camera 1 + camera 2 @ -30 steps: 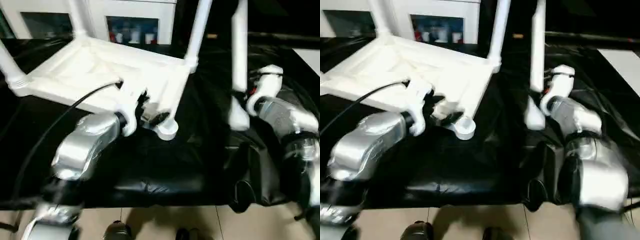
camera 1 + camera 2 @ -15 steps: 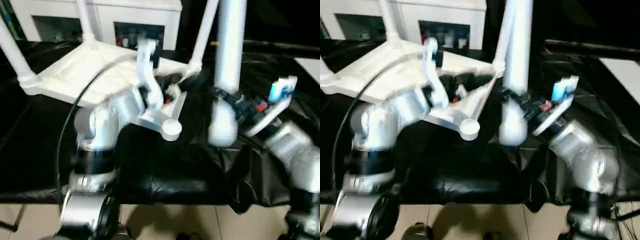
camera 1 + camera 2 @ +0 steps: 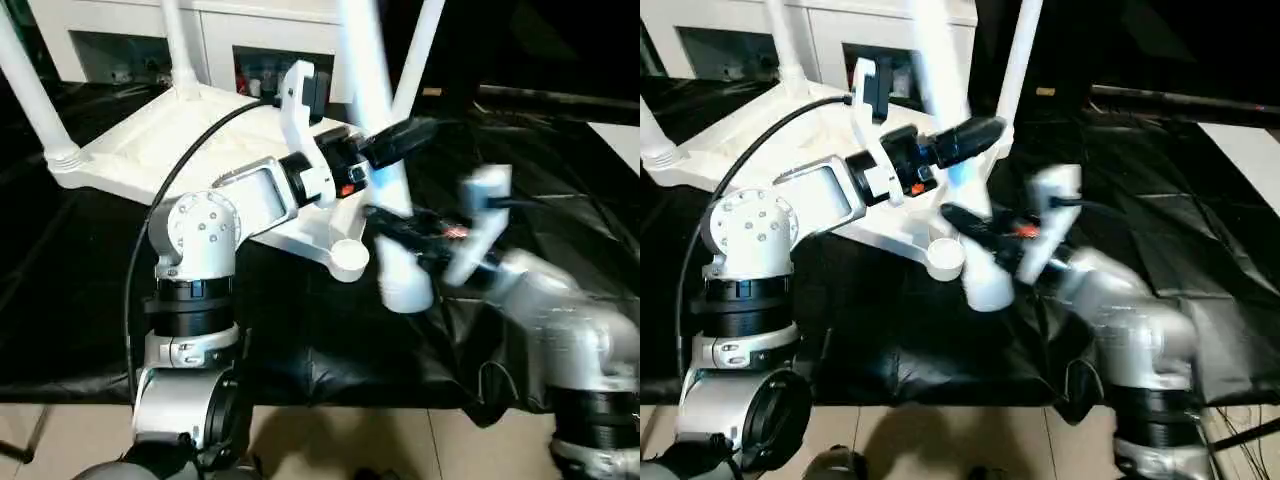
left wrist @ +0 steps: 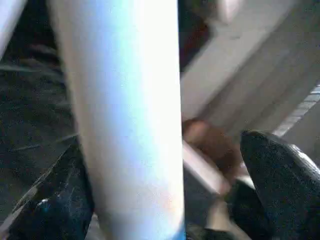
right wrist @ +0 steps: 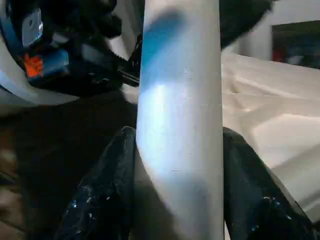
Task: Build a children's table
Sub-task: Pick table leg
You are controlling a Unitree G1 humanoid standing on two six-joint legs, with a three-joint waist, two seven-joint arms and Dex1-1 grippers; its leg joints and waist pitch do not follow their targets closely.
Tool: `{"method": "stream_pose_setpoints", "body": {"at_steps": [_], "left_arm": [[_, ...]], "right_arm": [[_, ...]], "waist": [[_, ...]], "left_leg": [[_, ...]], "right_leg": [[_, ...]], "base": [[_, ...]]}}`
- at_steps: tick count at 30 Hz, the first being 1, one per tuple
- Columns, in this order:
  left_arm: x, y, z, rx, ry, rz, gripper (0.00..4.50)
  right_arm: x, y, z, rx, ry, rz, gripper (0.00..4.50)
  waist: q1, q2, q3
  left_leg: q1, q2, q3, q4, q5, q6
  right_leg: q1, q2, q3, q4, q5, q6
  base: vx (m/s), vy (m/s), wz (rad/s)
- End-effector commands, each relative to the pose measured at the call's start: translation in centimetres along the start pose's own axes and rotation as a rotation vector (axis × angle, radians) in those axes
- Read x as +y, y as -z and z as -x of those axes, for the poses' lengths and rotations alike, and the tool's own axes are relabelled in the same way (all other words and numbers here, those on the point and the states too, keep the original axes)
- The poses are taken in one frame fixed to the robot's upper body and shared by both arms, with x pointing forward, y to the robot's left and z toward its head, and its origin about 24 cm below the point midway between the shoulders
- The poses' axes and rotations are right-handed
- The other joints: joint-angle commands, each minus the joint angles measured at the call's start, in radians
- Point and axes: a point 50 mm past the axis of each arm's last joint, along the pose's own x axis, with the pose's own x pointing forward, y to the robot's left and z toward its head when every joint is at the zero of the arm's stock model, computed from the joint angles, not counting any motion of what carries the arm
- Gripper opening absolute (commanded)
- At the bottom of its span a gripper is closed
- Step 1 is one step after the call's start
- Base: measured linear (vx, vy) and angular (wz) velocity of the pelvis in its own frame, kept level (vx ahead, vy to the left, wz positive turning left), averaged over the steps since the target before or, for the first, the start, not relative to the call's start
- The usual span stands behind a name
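Past my fingers the bench (image 3: 70, 290) is draped in crinkled black cloth; beyond it stands a white cabinet (image 3: 250, 40) with small items behind glass doors.

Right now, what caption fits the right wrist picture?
Right gripper clamps a white table leg between its black fingers, ribbed tabletop behind.

No legible text, label, brand, number or sign is found in any view. Small red-orange and blue patches are seen on the left gripper's (image 3: 975, 131) wrist housing, but no characters can be made out on them. Small coloured items are glimpsed behind the glass of the white cabinet (image 3: 250, 30), too blurred to be read. The children's table (image 3: 150, 140) is unmarked as far as can be seen
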Motion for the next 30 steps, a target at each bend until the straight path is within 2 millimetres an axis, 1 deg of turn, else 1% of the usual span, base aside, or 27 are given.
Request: {"method": "stream_pose_setpoints", "body": {"at_steps": [1,2,3,5,6,7,8,10,12,13,15,16,18,19,20,21,22,24,25,26,27,28,30], "left_arm": [[0.4,0.1,-0.5,-0.003,-0.094,-0.041,4.5],[1.0,-0.1,-0.5,-0.02,-0.156,-0.046,4.32],[1.2,-0.1,-0.5,-0.025,-0.173,-0.046,4.22],[1.5,-0.2,-0.5,-0.035,-0.209,-0.046,4.15],[2.0,-0.5,-0.4,-0.066,-0.259,0.004,4.01],[2.2,-0.5,-0.4,-0.076,-0.267,0.022,4.01],[2.3,-0.6,-0.4,-0.09,-0.279,0.045,3.76],[2.2,-0.7,-0.5,-0.1,-0.274,0.068,3.69],[2.2,-0.6,-0.6,-0.1,-0.267,0.077,3.62],[2.1,-0.6,-0.7,-0.102,-0.268,0.08,3.42],[2.1,-0.5,-0.7,-0.105,-0.271,0.09,3.27],[2.1,-0.4,-0.7,-0.105,-0.274,0.097,3.28],[2.2,-0.3,-0.8,-0.107,-0.285,0.115,2.9],[2.2,-0.3,-0.8,-0.107,-0.285,0.115,2.9],[2.3,-0.3,-0.8,-0.111,-0.292,0.127,2.83],[2.3,-0.3,-0.8,-0.115,-0.298,0.136,2.83],[2.3,-0.3,-0.9,-0.117,-0.301,0.14,2.76],[2.3,-0.2,-0.9,-0.119,-0.304,0.143,2.43],[2.4,-0.2,-0.9,-0.12,-0.306,0.144,2.42],[2.4,-0.2,-0.9,-0.124,-0.31,0.144,2.4],[2.5,-0.3,-0.8,-0.129,-0.314,0.147,2.13],[2.5,-0.3,-0.8,-0.131,-0.313,0.151,2.13],[2.6,-0.4,-0.7,-0.138,-0.312,0.155,1.96]], "right_arm": [[-0.1,-0.2,-1.4,0.016,0.098,0.096,1.8],[-0.2,-0.2,-1.9,0.02,0.138,0.135,1.8],[-0.2,-0.1,-2.0,0.021,0.149,0.146,1.8],[-0.2,-0.1,-2.3,0.024,0.171,0.169,1.8],[0.2,0.2,-2.9,0.057,0.191,0.265,1.8],[0.4,0.5,-3.2,0.083,0.196,0.319,1.8],[0.6,0.9,-3.4,0.106,0.207,0.37,1.8],[0.8,1.4,-3.9,0.119,0.237,0.397,1.8],[0.9,1.5,-4.1,0.124,0.26,0.416,1.8],[0.9,1.5,-4.3,0.126,0.271,0.425,1.8],[1.1,1.6,-4.6,0.126,0.281,0.446,1.8],[1.3,1.5,-4.8,0.116,0.285,0.444,1.8],[1.5,1.3,-5.1,0.101,0.298,0.445,1.8],[1.5,1.3,-5.1,0.101,0.298,0.445,1.8],[1.5,1.2,-5.3,0.096,0.308,0.456,1.8],[1.5,1.1,-5.3,0.093,0.313,0.464,1.8],[1.5,1.0,-5.4,0.089,0.319,0.468,1.8],[1.5,1.0,-5.4,0.086,0.324,0.47,1.8],[1.5,1.0,-5.5,0.084,0.327,0.47,1.8],[1.5,1.0,-5.5,0.083,0.328,0.472,1.8],[1.6,1.0,-5.5,0.083,0.329,0.473,1.8],[1.5,1.0,-5.5,0.082,0.331,0.474,1.8],[1.4,0.9,-5.5,0.079,0.339,0.479,1.8]], "waist": [[-0.001,-0.004,-0.102],[-0.002,-0.004,-0.103],[-0.005,-0.004,-0.102],[-0.002,-0.004,-0.106],[0.0,0.001,-0.106],[0.0,0.005,-0.108],[-0.001,0.003,-0.109],[-0.002,0.004,-0.112],[-0.001,0.004,-0.115],[-0.001,0.004,-0.113],[-0.002,0.004,-0.112],[-0.004,0.007,-0.11],[-0.006,0.006,-0.109],[-0.008,0.006,-0.108],[-0.009,0.004,-0.108],[-0.01,0.003,-0.106],[-0.01,-0.001,-0.106],[-0.009,0.003,-0.104],[-0.009,0.001,-0.103],[-0.01,0.002,-0.103],[-0.011,0.001,-0.104],[-0.011,0.001,-0.105],[-0.01,0.006,-0.106]], "left_leg": [[0.023,0.0,0.0,-0.08,-0.273,-0.035],[0.023,0.001,-0.001,-0.08,-0.273,-0.038],[0.021,0.0,-0.001,-0.081,-0.272,-0.044],[0.024,0.0,0.002,-0.078,-0.267,-0.042],[0.025,0.002,0.001,-0.078,-0.256,-0.045],[0.025,0.0,0.002,-0.078,-0.249,-0.049],[0.023,0.001,0.001,-0.079,-0.241,-0.052],[0.019,-0.001,0.002,-0.077,-0.209,-0.052],[0.02,-0.001,0.003,-0.075,-0.19,-0.042],[0.021,-0.001,0.004,-0.075,-0.185,-0.038],[0.022,-0.001,0.005,-0.076,-0.195,-0.035],[0.022,-0.001,0.006,-0.077,-0.21,-0.036],[0.022,-0.001,0.004,-0.079,-0.232,-0.04],[0.024,-0.001,0.004,-0.079,-0.249,-0.043],[0.024,0.0,0.004,-0.08,-0.253,-0.045],[0.025,-0.001,0.004,-0.08,-0.266,-0.045],[0.027,-0.001,0.005,-0.079,-0.276,-0.044],[0.029,-0.001,0.005,-0.079,-0.291,-0.046],[0.029,-0.001,0.004,-0.08,-0.298,-0.045],[0.028,-0.001,0.002,-0.081,-0.303,-0.046],[0.027,-0.002,0.002,-0.08,-0.299,-0.046],[0.027,-0.002,0.002,-0.081,-0.295,-0.046],[0.025,-0.002,0.001,-0.081,-0.288,-0.046]], "right_leg": [[0.053,-0.049,0.031,-0.095,-0.447,-0.036],[0.052,-0.049,0.031,-0.093,-0.44,-0.037],[0.052,-0.047,0.031,-0.091,-0.428,-0.038],[0.053,-0.046,0.034,-0.088,-0.397,-0.04],[0.05,-0.043,0.037,-0.082,-0.353,-0.053],[0.053,-0.042,0.038,-0.077,-0.316,-0.067],[0.055,-0.042,0.039,-0.075,-0.299,-0.071],[0.061,-0.041,0.04,-0.063,-0.22,-0.097],[0.064,-0.039,0.041,-0.056,-0.17,-0.116],[0.064,-0.039,0.042,-0.055,-0.153,-0.126],[0.065,-0.04,0.042,-0.056,-0.162,-0.13],[0.065,-0.04,0.042,-0.059,-0.179,-0.127],[0.065,-0.04,0.041,-0.062,-0.212,-0.118],[0.063,-0.04,0.041,-0.065,-0.237,-0.11],[0.063,-0.039,0.041,-0.067,-0.243,-0.106],[0.063,-0.04,0.04,-0.07,-0.265,-0.096],[0.06,-0.039,0.04,-0.074,-0.289,-0.085],[0.055,-0.04,0.04,-0.078,-0.318,-0.076],[0.057,-0.04,0.039,-0.079,-0.333,-0.068],[0.057,-0.04,0.038,-0.08,-0.341,-0.063],[0.058,-0.04,0.038,-0.081,-0.342,-0.053],[0.058,-0.04,0.038,-0.08,-0.338,-0.053],[0.059,-0.039,0.038,-0.078,-0.32,-0.055]], "base": [[0.0,0.0,0.0],[0.0,0.0,0.0],[0.0,0.0,0.0],[0.0,0.0,0.0],[0.0,0.0,0.0],[0.0,0.0,0.0],[0.0,0.0,0.0],[0.0,0.0,0.0],[0.0,0.0,0.0],[0.0,0.0,0.0],[0.0,0.0,0.0],[0.0,0.0,0.0],[0.0,0.0,0.0],[0.0,0.0,0.0],[0.0,0.0,0.0],[0.0,0.0,0.0],[0.0,0.0,0.0],[0.0,0.0,0.0],[0.0,0.0,0.0],[0.0,0.0,0.0],[0.0,0.0,0.0],[0.0,0.0,0.0],[0.0,0.0,0.0]]}}
